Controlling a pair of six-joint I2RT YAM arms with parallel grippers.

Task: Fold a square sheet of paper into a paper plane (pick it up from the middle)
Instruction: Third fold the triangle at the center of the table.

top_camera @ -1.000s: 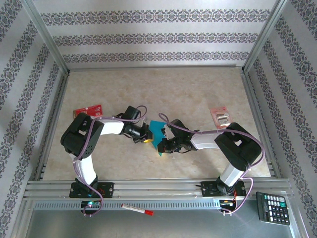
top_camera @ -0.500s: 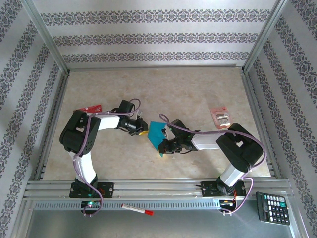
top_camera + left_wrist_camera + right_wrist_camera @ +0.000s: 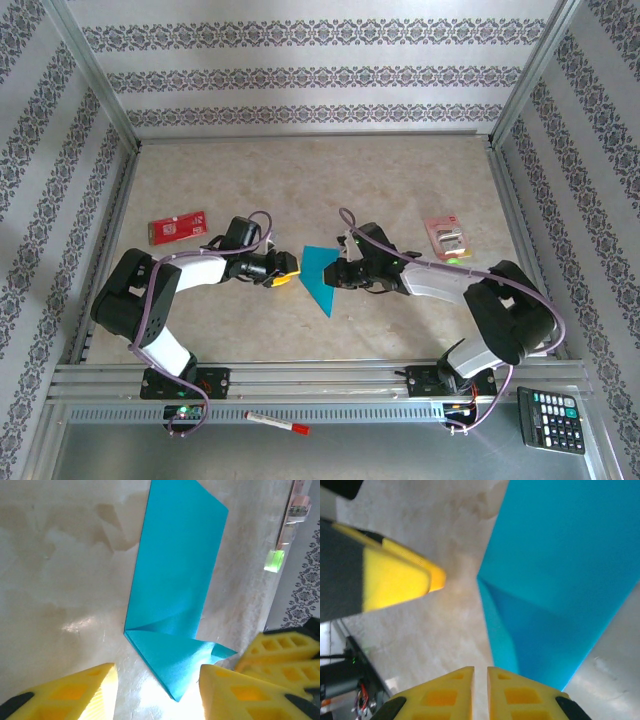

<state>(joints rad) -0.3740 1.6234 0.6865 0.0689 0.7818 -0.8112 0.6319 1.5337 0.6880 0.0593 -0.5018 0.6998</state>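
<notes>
1. Red-and-white card (image 3: pixel 177 227): flat on the table (image 3: pixel 400 180), well apart from the left gripper, back past its wrist.
2. Left gripper (image 3: pixel 289 270): low over the table, fingers (image 3: pixel 80 690) standing apart with nothing gripped.
3. Square sheet of paper (image 3: pixel 320 272): teal-blue, folded to a narrow creased shape with a triangular flap. It lies flat just ahead of the left gripper, its pointed end reaching into the gap between those fingers. It sits between the two grippers.
4. Right gripper (image 3: pixel 480 672): facing the left one across the sheet, fingers all but together with a thin slit between them and no paper seen in it. The sheet's edge lies just ahead of one fingertip.
5. Red-and-white packet (image 3: pixel 445 237): on the table, apart from the right gripper, behind its wrist.
</notes>
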